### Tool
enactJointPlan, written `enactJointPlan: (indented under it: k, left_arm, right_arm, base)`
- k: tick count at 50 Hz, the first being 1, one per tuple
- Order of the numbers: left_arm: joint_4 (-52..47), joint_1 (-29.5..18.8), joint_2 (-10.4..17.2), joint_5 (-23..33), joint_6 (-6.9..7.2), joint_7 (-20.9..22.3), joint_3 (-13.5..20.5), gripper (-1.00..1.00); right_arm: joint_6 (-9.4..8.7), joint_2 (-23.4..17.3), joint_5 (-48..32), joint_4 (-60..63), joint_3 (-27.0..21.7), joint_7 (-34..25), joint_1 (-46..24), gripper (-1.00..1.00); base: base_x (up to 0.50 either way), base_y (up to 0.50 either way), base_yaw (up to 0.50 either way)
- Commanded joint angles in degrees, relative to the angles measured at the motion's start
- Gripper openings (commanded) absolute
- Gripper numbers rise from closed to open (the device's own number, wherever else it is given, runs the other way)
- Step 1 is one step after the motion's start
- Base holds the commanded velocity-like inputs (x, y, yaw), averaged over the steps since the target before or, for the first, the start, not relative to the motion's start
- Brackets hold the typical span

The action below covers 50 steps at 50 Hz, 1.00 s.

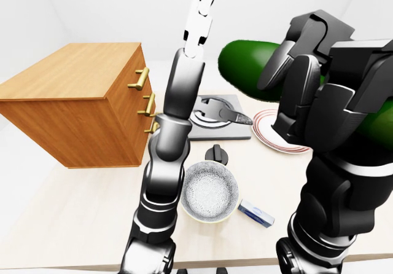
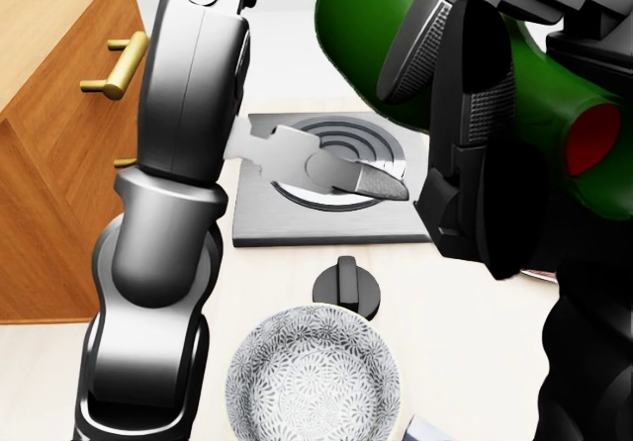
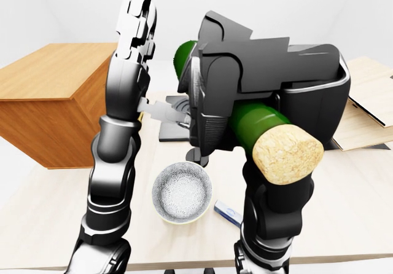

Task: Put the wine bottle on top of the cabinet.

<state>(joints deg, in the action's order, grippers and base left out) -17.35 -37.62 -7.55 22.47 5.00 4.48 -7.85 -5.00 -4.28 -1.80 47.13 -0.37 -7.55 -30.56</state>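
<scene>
The green wine bottle [image 1: 245, 65] lies nearly level in the air above the table, its cork end [image 3: 288, 154] pointing toward the cameras. My right gripper [image 1: 295, 80] is shut on the bottle, dark fingers [image 2: 465, 85] wrapped round its body. The left gripper [image 1: 199, 22] is raised high and open, fingers straight up, with its thumb [image 2: 356, 176] jutting right over the hotplate. The wooden cabinet [image 1: 80, 71] stands at the left of the eye views, its flat top bare and brass drawer handles [image 1: 142, 77] facing the left arm. Bottle and cabinet are apart.
On the pale table [image 1: 80, 212] sit a grey hotplate [image 2: 336, 149] with its black knob [image 2: 346, 288], a patterned bowl [image 1: 210, 192], a red-rimmed plate [image 1: 270, 136] and a small blue-and-white object [image 1: 256, 212]. A wooden board [image 3: 368, 120] lies at the far right.
</scene>
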Motion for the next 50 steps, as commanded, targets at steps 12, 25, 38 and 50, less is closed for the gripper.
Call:
enactJointPlan:
  k: [12,25,38,50]
  left_arm:
    - [-3.4,-3.2,-3.7,3.6,0.0,1.2,-2.6,1.0]
    - [-6.1,-4.3,-6.0,6.0,0.0,3.1,-3.9,1.0]
    - [-4.4,-5.4,-8.7,7.6,0.0,2.9,-5.0,1.0]
    - [4.1,-6.7,-10.0,5.9,0.0,-0.1,-4.1,1.0]
  right_arm:
    - [0.0,-0.5,-0.8,2.0,-1.4,3.3,0.9,-1.0]
    - [0.0,-0.5,-0.6,1.4,-0.9,3.9,0.8,-1.0]
    - [0.0,-0.4,-0.5,2.1,-0.7,4.0,0.3,-1.0]
    - [0.0,-0.2,-0.6,2.3,-0.4,4.1,1.2,-1.0]
  base:
    - [0.0,0.0,0.0]
    - [0.0,0.0,0.0]
    - [0.0,0.0,0.0]
    - [0.0,0.0,0.0]
